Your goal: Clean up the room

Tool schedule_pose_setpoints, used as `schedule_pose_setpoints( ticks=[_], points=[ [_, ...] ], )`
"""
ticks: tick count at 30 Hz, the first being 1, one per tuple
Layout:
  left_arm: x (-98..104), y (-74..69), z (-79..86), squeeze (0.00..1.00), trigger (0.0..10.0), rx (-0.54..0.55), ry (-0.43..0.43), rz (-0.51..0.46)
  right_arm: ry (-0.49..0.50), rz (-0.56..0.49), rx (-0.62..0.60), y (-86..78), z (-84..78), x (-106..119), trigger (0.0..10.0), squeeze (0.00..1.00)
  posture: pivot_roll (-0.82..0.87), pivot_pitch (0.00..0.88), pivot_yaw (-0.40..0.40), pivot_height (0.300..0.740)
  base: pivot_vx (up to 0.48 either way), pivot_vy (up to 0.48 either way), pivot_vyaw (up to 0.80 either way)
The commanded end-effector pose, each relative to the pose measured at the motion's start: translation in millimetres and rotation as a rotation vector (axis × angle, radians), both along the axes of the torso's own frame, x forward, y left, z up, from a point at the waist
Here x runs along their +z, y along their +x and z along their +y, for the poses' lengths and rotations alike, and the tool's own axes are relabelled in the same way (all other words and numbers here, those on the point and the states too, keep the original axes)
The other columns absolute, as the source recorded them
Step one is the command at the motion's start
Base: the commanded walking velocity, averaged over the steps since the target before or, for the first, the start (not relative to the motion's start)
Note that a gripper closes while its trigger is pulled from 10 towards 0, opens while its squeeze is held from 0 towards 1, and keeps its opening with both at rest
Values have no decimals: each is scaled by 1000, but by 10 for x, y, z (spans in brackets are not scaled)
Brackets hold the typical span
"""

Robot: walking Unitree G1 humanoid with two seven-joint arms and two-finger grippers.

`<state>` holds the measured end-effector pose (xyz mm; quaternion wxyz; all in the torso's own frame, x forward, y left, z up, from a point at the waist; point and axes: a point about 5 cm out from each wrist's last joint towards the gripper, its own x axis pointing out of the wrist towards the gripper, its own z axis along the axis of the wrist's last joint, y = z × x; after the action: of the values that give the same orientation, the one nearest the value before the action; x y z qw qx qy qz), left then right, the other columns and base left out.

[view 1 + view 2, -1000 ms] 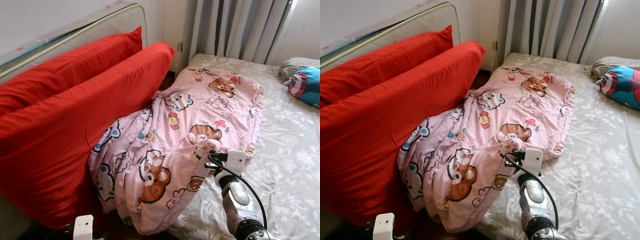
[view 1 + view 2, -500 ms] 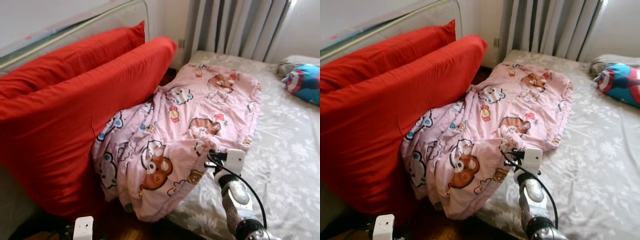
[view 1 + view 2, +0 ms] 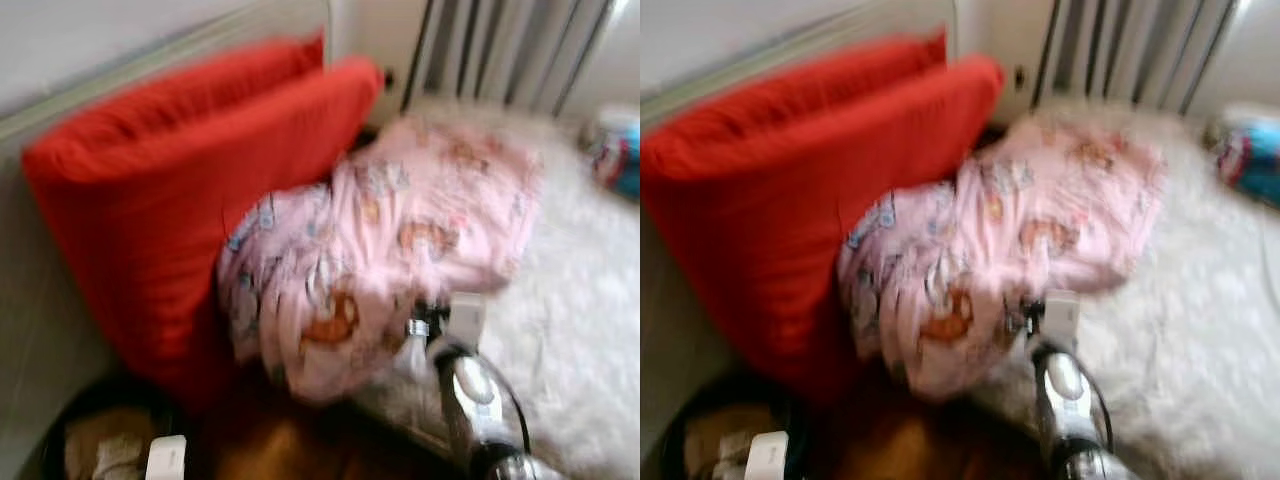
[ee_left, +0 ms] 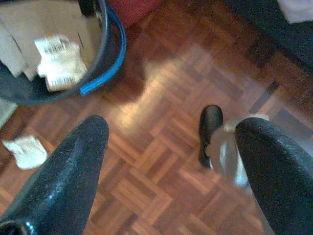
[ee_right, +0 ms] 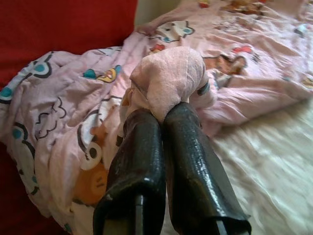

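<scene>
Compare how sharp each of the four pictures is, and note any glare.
Both eye views are smeared by motion blur: the pink blanket and red cushions lose their detail. The right wrist view is sharp on the right claw pinching blanket. The left wrist view is fairly sharp, with glare on the wooden floor.

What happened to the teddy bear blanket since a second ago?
The right gripper kept its fingers pinched on the pink blanket. The camera swung and blurred, bringing a bucket on the floor into view. The red pillows stayed put.
</scene>
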<state>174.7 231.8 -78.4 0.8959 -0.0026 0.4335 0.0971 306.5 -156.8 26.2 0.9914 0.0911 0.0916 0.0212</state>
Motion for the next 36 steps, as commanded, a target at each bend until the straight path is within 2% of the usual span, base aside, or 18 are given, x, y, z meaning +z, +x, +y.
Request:
schedule_pose_setpoints(
  ticks=[1, 30, 36],
  points=[
    [-52, -106, -6, 0, 10000, 6, -4, 36, -9, 8, -12, -29, -50, -26, 10000, 0, -61, 39, 13, 740, -304, 0, 0],
    [-56, -123, 3, 0, 10000, -10, 1, 42, -17, 22, -4, -53, -28, -57, 10000, 0, -59, 53, 13, 740, -306, 0, 0],
    [-59, -125, -4, 0, 10000, -13, 0, 45, -41, 85, -5, -106, -37, -148, 10000, 0, -59, 53, 13, 740, 0, 0, 0]
  ],
)
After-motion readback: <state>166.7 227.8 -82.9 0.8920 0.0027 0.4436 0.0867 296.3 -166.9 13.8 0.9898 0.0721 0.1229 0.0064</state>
